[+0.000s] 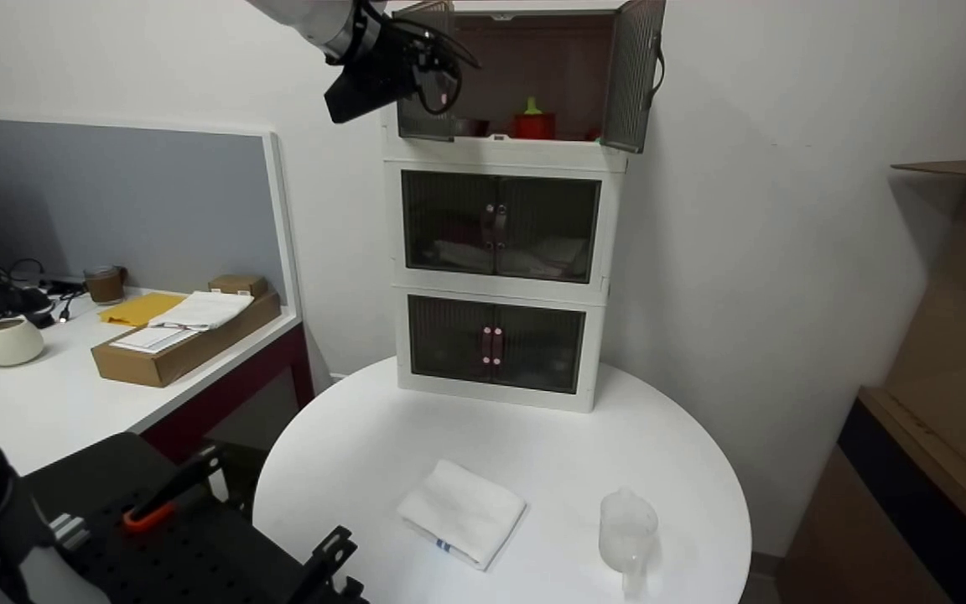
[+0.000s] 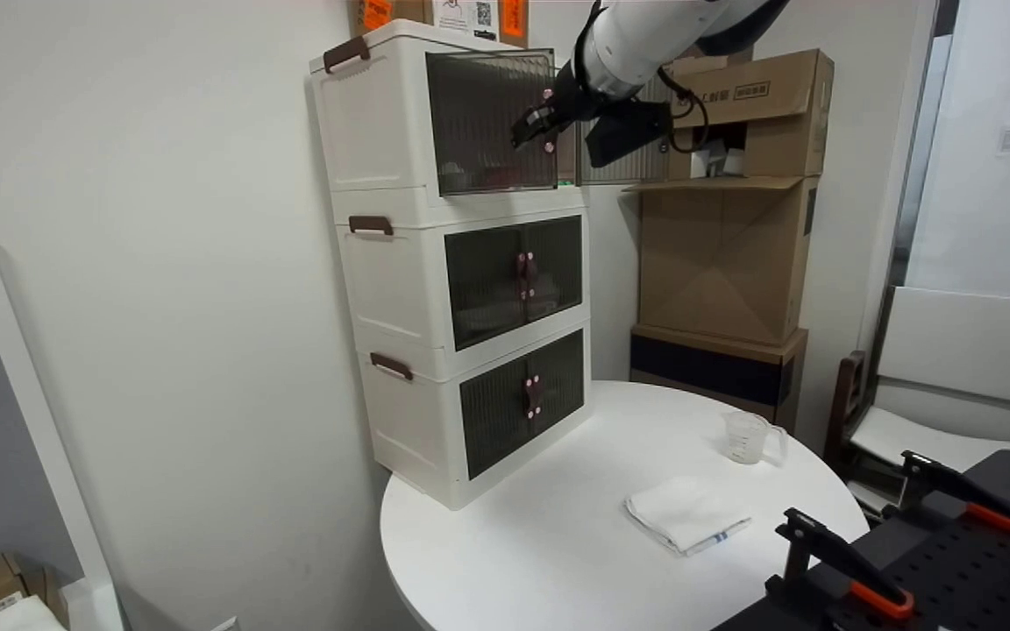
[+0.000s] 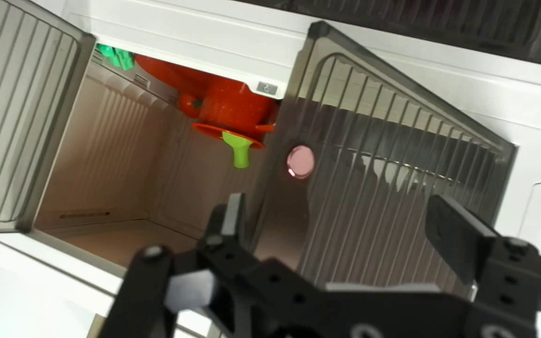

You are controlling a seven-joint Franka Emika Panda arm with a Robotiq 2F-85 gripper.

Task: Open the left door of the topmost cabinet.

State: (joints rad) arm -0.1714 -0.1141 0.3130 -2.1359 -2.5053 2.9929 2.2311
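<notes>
The topmost cabinet (image 1: 525, 149) stands on two white units in both exterior views; its reddish-brown interior shows. Its left door (image 1: 426, 109) is a ribbed translucent panel standing partly open. It also shows in an exterior view (image 2: 479, 123) and at the right of the upside-down wrist view (image 3: 392, 141), with a pink knob (image 3: 300, 161) on its brown handle. The right door (image 1: 634, 75) is swung wide open. My gripper (image 3: 338, 211) is open and empty in front of the left door. It also shows beside that door in an exterior view (image 2: 529, 127). Contact is unclear.
Inside the cabinet is a red pot (image 3: 235, 105) with a green piece. Below are lower units with dark doors (image 1: 500, 222). The round white table (image 1: 567, 453) bears a folded cloth (image 1: 462, 512) and a clear measuring cup (image 1: 627, 528). Cardboard boxes (image 2: 715, 263) stand beyond.
</notes>
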